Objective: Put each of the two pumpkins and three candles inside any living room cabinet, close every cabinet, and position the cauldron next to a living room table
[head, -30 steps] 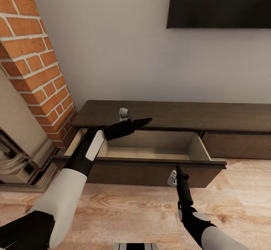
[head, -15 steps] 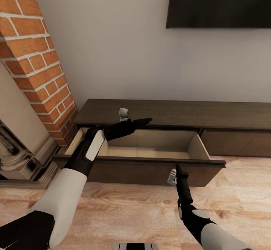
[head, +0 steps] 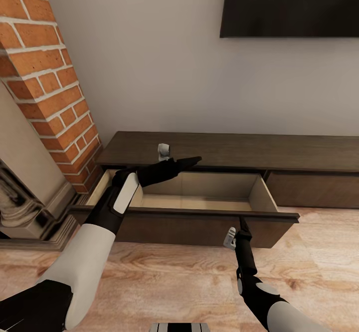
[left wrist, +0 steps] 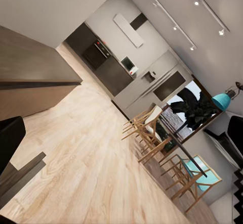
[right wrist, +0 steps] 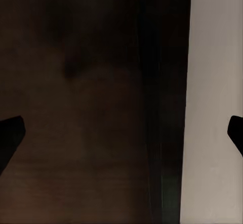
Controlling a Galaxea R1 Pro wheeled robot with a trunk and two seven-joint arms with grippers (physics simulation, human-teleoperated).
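Note:
The cabinet [head: 239, 151] is a long low dark-brown unit against the wall. Its left drawer [head: 199, 203] is pulled out, and the part of its pale beige inside that I can see is bare. My left gripper [head: 193, 161] hovers over the back of that drawer, open; one finger [left wrist: 9, 138] shows in the left wrist view beside the cabinet [left wrist: 30, 62]. My right gripper [head: 243, 222] stands open just in front of the drawer front, close to the dark wood [right wrist: 76, 82], with its fingertips [right wrist: 10, 133] wide apart. The pumpkins, candles, cauldron and table are out of view.
A red brick column [head: 45, 72] and a stone fireplace base [head: 20, 197] stand left of the cabinet. A dark TV [head: 294, 2] hangs on the wall above. Wood floor [head: 174, 272] lies in front. The left wrist view shows a far dining table with chairs [left wrist: 162, 143].
My right gripper has shifted slightly to the right along the drawer front. The head camera moved a little at first. The left arm and the drawer have stayed put.

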